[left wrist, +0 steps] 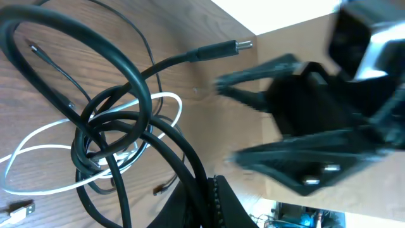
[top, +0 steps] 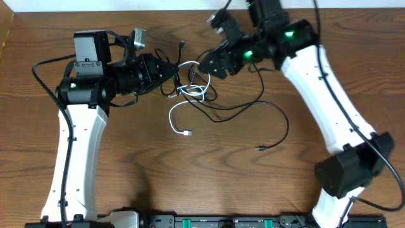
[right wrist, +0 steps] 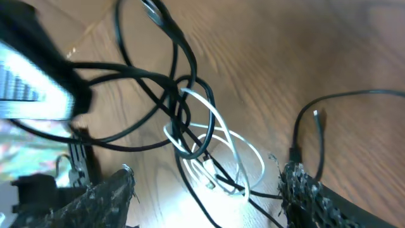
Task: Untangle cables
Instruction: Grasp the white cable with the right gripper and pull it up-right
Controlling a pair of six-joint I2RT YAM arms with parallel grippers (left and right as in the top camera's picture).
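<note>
Overhead view: the cables (top: 190, 87) are hanging bunched in a knot from the left hand, above the tabletop (top: 126, 164), near its far middle, between the two hands. The left hand (top: 172, 71) is being held against the knot's left edge. The right hand (top: 205, 63) is being held just at its upper right edge. A white cable (top: 174, 117) is trailing out of the knot towards the near side, its plug end (top: 187, 133) lying alone on the wood. One black cable (top: 278, 114) is looping out to the right and ending in a small plug (top: 259, 148), well apart from either hand.

Left wrist view: the left hand's fingers (left wrist: 218, 199) are being pressed together. A thick black strand (left wrist: 183, 158) is running down into them, apparently pinched. White loops are being crossed by black ones just ahead.

Right wrist view: the right hand's fingers (right wrist: 107, 196) are standing wide apart, clamped on nothing. The knot is hanging between and just ahead of them. Whether any strand is touching them cannot be told.
</note>
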